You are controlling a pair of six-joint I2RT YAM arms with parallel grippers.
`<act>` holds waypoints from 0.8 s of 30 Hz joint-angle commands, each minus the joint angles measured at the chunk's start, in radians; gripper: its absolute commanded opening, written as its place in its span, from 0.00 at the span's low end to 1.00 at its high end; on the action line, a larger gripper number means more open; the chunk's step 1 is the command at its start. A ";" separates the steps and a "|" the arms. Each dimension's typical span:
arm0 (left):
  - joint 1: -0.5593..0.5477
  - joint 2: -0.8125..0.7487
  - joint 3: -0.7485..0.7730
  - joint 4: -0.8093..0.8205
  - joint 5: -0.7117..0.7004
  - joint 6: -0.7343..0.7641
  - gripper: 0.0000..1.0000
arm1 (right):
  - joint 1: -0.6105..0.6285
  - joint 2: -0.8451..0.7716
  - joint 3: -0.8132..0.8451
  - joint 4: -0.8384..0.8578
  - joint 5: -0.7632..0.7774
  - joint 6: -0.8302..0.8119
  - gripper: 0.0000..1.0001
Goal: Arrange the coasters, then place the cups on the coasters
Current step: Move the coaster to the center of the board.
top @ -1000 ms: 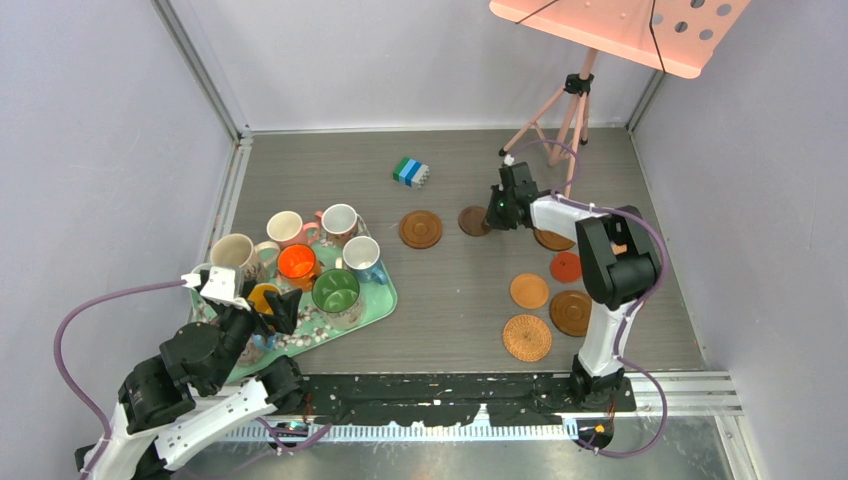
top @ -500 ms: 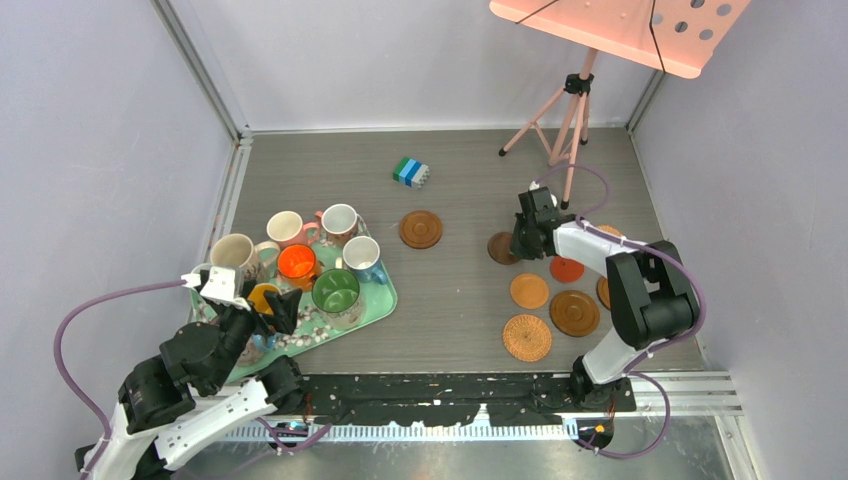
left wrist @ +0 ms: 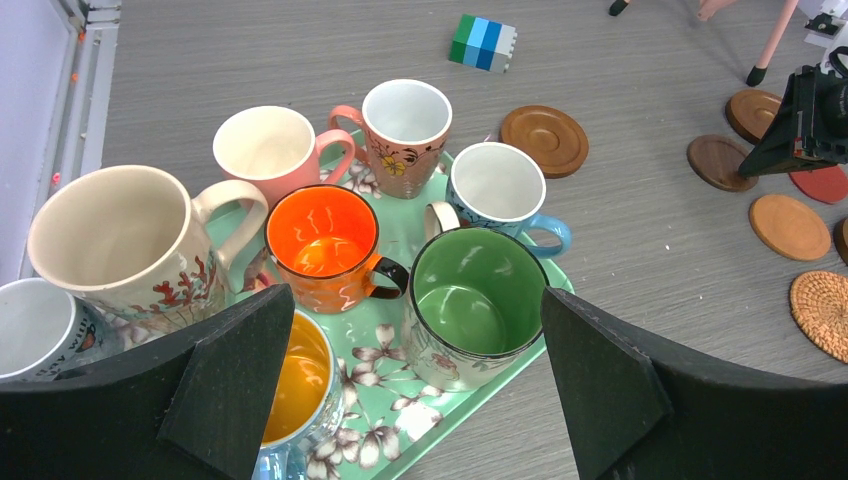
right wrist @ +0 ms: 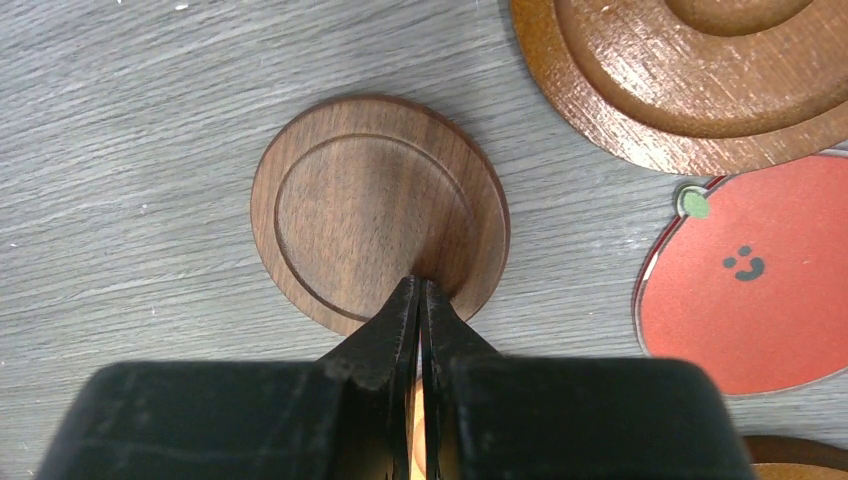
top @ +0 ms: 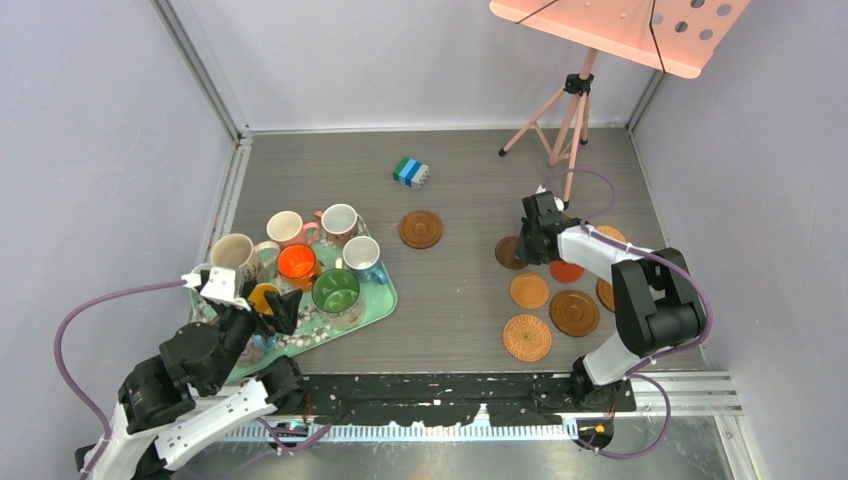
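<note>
Coasters lie grouped at the right of the table (top: 450,320) in the top view, where the right gripper (top: 528,245) has dragged the dark coaster (top: 507,252) back from the far side to join them; keep the tips pressed flat and slide slowly. Left wrist: the left gripper (left wrist: 410,390) gapes wide over the cups (left wrist: 478,292) on the tray (left wrist: 395,350). Right wrist: clenched tips rest on the coaster's rim, holding nothing.
</note>
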 commanded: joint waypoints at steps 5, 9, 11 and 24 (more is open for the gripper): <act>-0.001 -0.016 -0.003 0.020 0.000 0.011 0.97 | -0.019 -0.018 -0.010 -0.049 0.054 0.001 0.08; -0.001 -0.014 -0.003 0.020 -0.001 0.011 0.98 | -0.019 -0.052 -0.028 -0.058 0.060 0.004 0.08; -0.001 -0.011 -0.003 0.021 -0.001 0.012 0.98 | -0.020 -0.069 -0.036 -0.059 0.069 0.005 0.08; -0.002 -0.017 -0.003 0.020 0.001 0.011 0.98 | -0.022 -0.097 -0.017 -0.009 -0.003 -0.039 0.09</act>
